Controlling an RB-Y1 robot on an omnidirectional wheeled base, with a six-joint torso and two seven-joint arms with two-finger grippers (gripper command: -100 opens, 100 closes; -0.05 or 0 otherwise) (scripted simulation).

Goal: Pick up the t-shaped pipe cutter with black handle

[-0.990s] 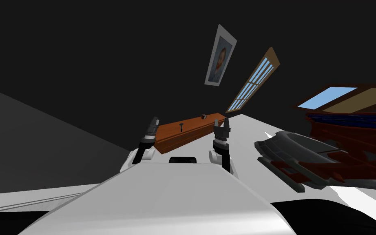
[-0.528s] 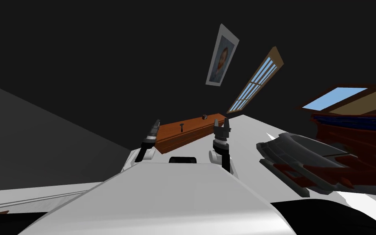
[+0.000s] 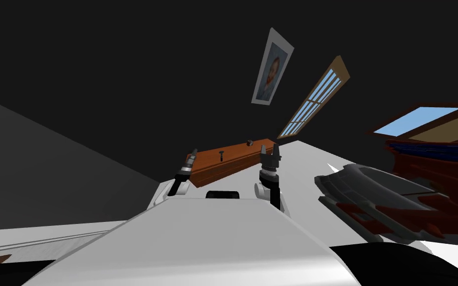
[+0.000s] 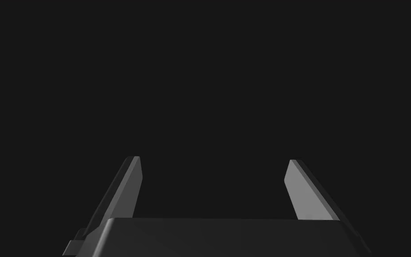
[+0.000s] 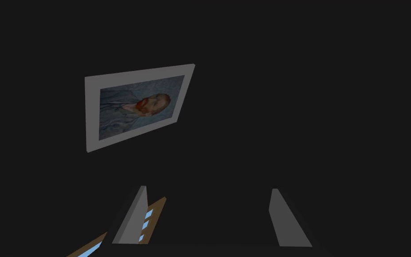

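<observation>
Firstly, head view. A brown table [image 3: 233,160] runs slantwise ahead of both hands. The t-shaped pipe cutter [image 3: 220,154] shows as a small dark T on its top, toward the end nearer my left gripper [image 3: 191,155] and well apart from a small dark object [image 3: 248,142] at the far end. My right gripper [image 3: 270,151] is raised in front of the table's other half. Compared with a second ago, the left gripper has tipped forward and sits lower, aimed more at the table's near end. The right one has kept its pose. The whole scene has also slid slightly, which is my own camera's move, not the table's. I judge that the left arm is starting the reach and that the cutter is untouched and not yet within grasp.

Left wrist view. My fingers [image 4: 129,187] stand spread apart with nothing between them, facing a flat dark surface. The hand must pitch down further before the cutter comes into line.

Right wrist view. Both blades are likewise spread and hold nothing.

Between views: the head view gives the cutter's place on the table, while the wrist views give the finger spacing, which is too small to read from the head.
</observation>
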